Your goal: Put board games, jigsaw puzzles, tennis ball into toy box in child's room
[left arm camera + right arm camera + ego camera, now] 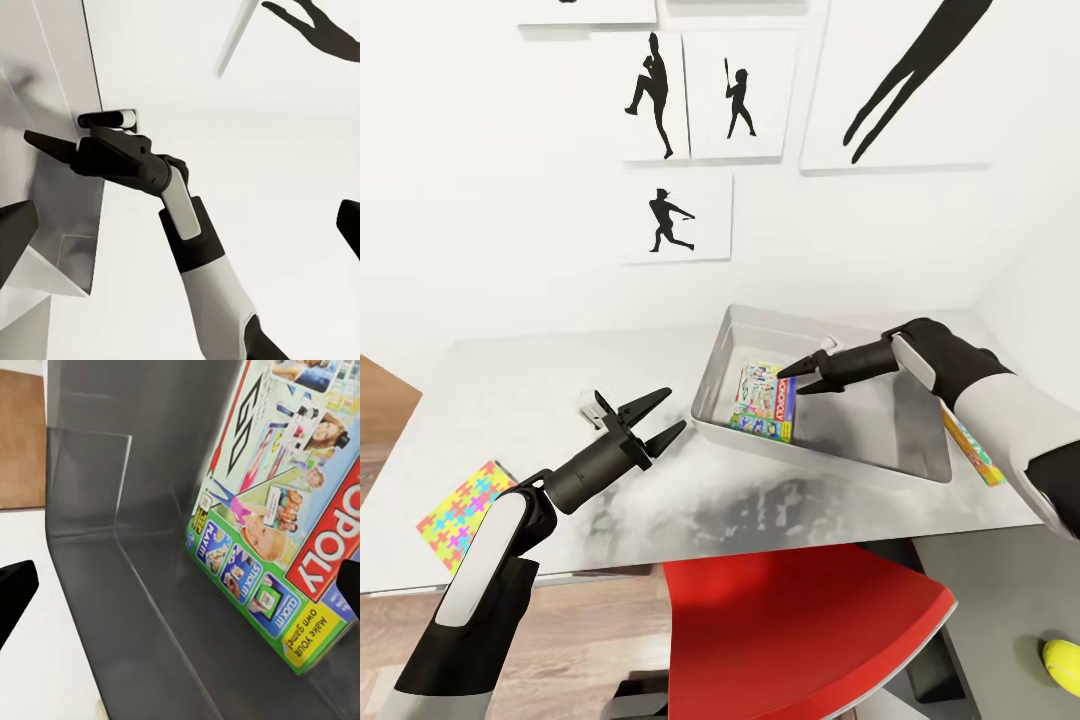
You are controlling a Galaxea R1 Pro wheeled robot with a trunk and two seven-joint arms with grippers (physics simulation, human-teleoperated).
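A grey toy box (880, 430) stands on the white table (540, 380), right of centre. A Monopoly board game (765, 400) lies inside it against the near-left wall. My right gripper (798, 380) hovers open just over the game's right edge, holding nothing. In the right wrist view its dark fingertips (15, 589) stand wide apart over the game (285, 510) and the box wall (97, 487). My left gripper (672, 412) is open above the table, left of the box. A colourful jigsaw puzzle (465, 500) lies at the table's front left.
Another colourful flat box (975, 450) lies on the table right of the toy box, partly under my right arm (180, 217). A red chair (800, 630) sits below the front edge. A yellow ball-like object (1060, 665) shows low at the right. Silhouette pictures (675, 215) hang on the wall.
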